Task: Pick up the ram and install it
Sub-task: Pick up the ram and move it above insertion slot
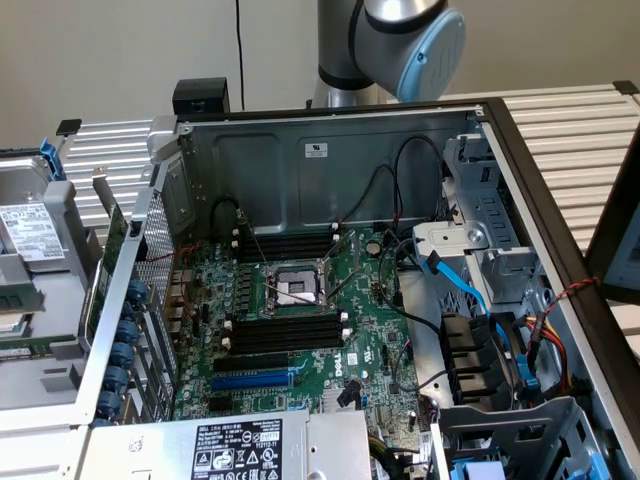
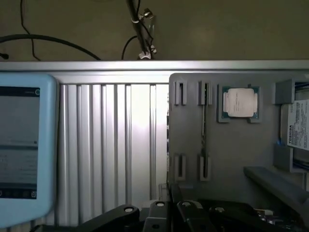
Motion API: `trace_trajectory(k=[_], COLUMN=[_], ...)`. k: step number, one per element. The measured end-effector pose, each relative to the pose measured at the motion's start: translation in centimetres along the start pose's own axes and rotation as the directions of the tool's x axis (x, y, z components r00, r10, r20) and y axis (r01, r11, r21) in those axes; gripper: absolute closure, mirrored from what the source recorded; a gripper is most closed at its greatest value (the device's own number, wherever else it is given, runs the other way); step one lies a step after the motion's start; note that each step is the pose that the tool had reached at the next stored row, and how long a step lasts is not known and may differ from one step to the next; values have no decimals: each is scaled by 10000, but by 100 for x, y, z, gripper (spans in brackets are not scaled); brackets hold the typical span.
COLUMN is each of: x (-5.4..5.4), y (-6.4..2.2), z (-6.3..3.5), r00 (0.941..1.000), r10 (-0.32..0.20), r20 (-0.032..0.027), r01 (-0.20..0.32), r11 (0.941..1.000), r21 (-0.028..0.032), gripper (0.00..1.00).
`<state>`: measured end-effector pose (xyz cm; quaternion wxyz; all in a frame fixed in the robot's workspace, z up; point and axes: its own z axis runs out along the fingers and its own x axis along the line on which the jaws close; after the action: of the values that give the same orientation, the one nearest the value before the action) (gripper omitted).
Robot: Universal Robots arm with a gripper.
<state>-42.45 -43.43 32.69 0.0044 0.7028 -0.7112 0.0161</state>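
The ram (image 2: 204, 130) stands on its edge in a grey holder tray (image 2: 227, 154), held by two pairs of clips, and looks like a thin dark strip seen from above. My gripper (image 2: 170, 216) shows as black linkage at the near edge of the wrist view, over the tray's near left part and apart from the ram. In the exterior view the open computer case (image 1: 330, 150) lies with its motherboard (image 1: 300, 320) exposed. Long black memory slots (image 1: 288, 330) sit on either side of the processor socket (image 1: 295, 288). The arm's joint (image 1: 400, 40) rises behind the case.
A processor chip (image 2: 241, 102) and a hard drive (image 2: 297, 126) share the tray. A light-blue tablet (image 2: 24, 145) lies on the ribbed metal table (image 2: 116, 145). Inside the case are a blue slot (image 1: 250, 381), loose cables (image 1: 465, 290), drive bays (image 1: 490, 350) and a power supply (image 1: 240, 448).
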Motion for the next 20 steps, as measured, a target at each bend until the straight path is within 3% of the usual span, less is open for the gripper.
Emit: trace_trajectory(k=[7,12,16,20], x=[64,87,90,91], y=[-207,-354,-482,-629], z=[-316,-513,-593,-648], r00=[10000,10000,10000,10000], r10=[-32,-55,-73,-92], r20=[10,11,9,10], r01=[32,55,73,93], r11=[10000,9999,9996,9994], r21=[-52,-152,-275,-342], gripper=[88,88,88,88])
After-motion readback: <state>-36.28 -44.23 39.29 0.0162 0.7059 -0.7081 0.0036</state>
